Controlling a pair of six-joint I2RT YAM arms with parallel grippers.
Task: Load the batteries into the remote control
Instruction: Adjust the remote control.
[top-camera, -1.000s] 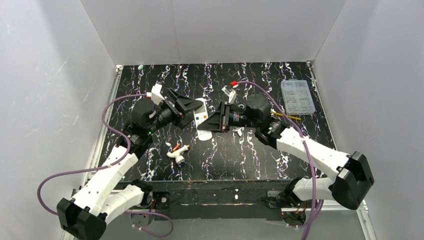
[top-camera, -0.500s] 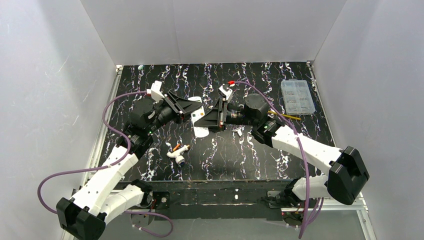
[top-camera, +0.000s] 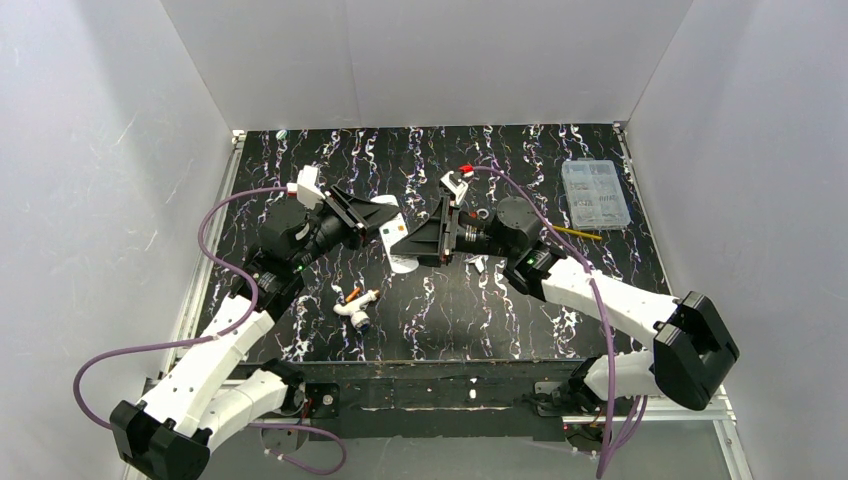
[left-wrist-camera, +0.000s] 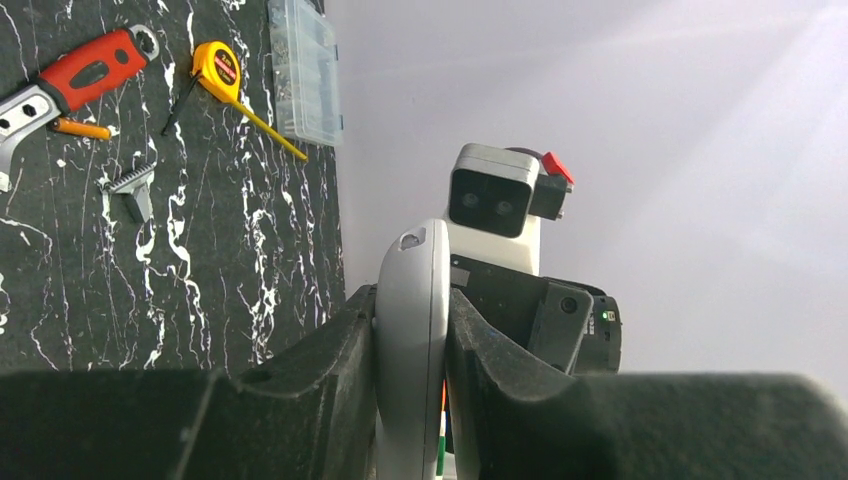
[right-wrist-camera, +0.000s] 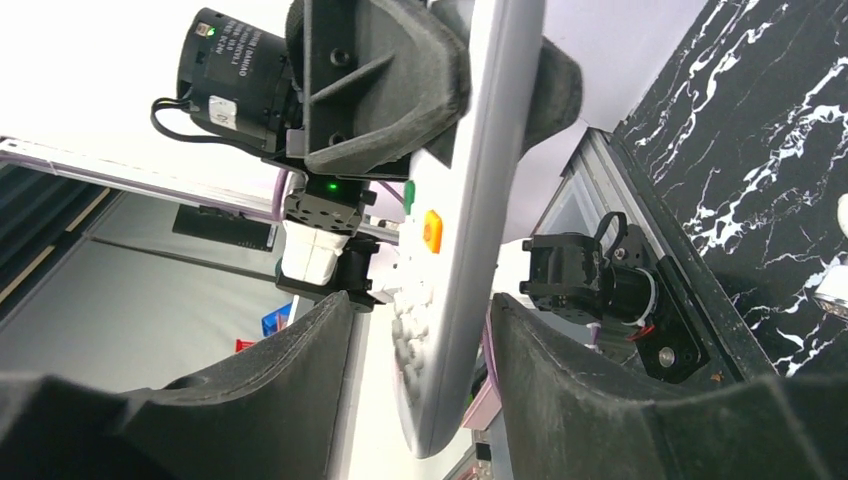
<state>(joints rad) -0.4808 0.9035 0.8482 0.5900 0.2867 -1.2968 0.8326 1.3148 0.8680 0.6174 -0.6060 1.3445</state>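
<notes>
Black marbling veined with white covers the surface (top-camera: 450, 320). Near its front edge lies a white tube-shaped implement with an orange-brown tip (top-camera: 358, 307), and an orange battery (top-camera: 351, 293) lies just beside it. Above the middle of the surface both arms meet head-on. The left tool (top-camera: 388, 222) pinches the remote control (right-wrist-camera: 478, 180) edge-on, its dark pads pressed flat against both faces. The right tool (top-camera: 418, 240) stands spread around the same handset, one finger to each side, with a clear gap on the button side (the orange button faces that gap). Behind the right arm lie a small grey comb-like piece (left-wrist-camera: 130, 186), a red-handled wrench (left-wrist-camera: 85, 72) with another orange cell (left-wrist-camera: 80, 128) close beside it, and a yellow tape measure (left-wrist-camera: 222, 68). Farther right is a clear plastic compartment box (top-camera: 596, 194). Plain white walls (top-camera: 430, 60) close in the back and both sides.
</notes>
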